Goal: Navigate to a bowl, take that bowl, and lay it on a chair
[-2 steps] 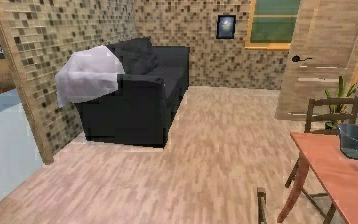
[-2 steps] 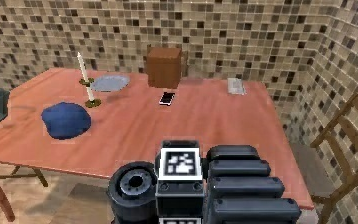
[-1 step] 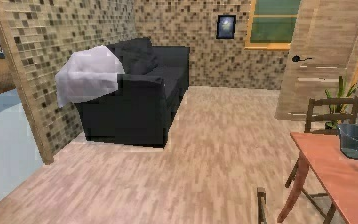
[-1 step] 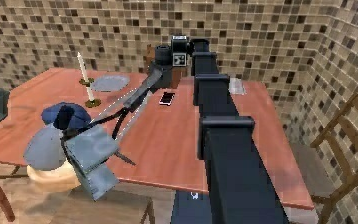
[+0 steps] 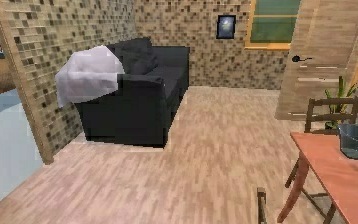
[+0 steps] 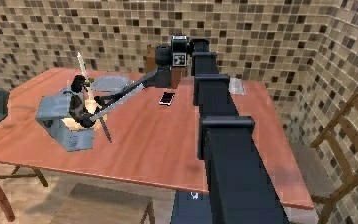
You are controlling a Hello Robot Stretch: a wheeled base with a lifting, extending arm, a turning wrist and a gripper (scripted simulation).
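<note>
Nearest in the forward view is a red-brown desk (image 5: 327,175) at the bottom right corner. A dark bowl (image 5: 354,141) sits on it at the picture's right edge. Behind the desk is a wooden chair (image 5: 330,108), and a green plant (image 5: 340,95) is past that. The wood floor (image 5: 187,160) runs to a black sofa (image 5: 137,95) with a pale cloth (image 5: 87,72) lying over its left arm. On the far wall hang a small picture (image 5: 226,27) and a window (image 5: 277,22). A wooden door (image 5: 322,55) is to the right.

Nearest in the arm side view is the dark arm (image 6: 227,150). It goes up from the bottom edge over the desk (image 6: 157,140). At its far end the thin fingers (image 6: 122,96) slant down to the left. The gripper (image 6: 90,112) ends right at a grey box (image 6: 67,128) on the left part of the desk. The tips meet a small dark and orange lump (image 6: 84,106) at the box's top.

I cannot tell if the fingers touch the box. I cannot tell how they are set or if they hold anything. A flat grey dish (image 6: 109,84) lies just behind the box. A phone (image 6: 167,98) lies near the arm. Another chair (image 6: 345,125) stands at the right.
</note>
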